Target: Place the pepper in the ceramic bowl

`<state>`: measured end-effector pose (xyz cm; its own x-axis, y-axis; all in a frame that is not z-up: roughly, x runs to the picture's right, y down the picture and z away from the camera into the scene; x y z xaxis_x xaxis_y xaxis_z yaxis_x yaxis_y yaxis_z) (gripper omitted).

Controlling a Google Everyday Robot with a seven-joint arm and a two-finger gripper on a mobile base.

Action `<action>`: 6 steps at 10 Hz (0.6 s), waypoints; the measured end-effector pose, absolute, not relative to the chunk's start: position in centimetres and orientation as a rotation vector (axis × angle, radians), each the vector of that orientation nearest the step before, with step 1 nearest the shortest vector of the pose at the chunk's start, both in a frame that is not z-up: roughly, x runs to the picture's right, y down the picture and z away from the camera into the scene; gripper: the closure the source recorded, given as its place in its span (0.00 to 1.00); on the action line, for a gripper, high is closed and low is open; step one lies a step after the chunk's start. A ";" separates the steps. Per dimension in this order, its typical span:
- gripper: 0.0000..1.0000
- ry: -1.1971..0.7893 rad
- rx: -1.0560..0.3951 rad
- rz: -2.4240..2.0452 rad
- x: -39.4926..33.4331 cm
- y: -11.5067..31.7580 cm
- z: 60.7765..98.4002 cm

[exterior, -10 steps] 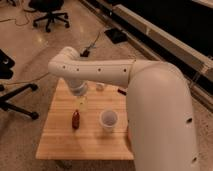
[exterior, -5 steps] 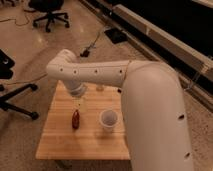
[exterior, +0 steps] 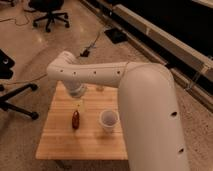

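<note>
Pale wooden square table with bare board along its near edge. Slim dark red-brown pepper lies left of centre; pale translucent cup stands at its 3 o'clock, apart. Gripper hangs high above the table at the pepper's 12 o'clock under the white arm; its state cannot be told.

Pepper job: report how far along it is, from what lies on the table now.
Done: nothing visible. The pepper lies loose on the wooden table, left of the pale cup. In hand: the gripper hangs high above the table, short of the pepper, under the white arm, not holding it. Left: grasp, lift, and place in the ceramic bowl, which this view does not show; the arm may hide it.
</note>
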<state>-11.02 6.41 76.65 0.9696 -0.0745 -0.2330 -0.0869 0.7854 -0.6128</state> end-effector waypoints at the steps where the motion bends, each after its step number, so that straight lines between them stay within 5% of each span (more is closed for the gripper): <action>1: 0.20 0.252 -0.671 0.017 -11.0 6.6 76.9; 6: 0.20 0.254 -0.680 0.062 -11.3 7.5 77.9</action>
<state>-11.34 7.45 77.92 0.9672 -0.0256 -0.2528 -0.1398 0.7771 -0.6136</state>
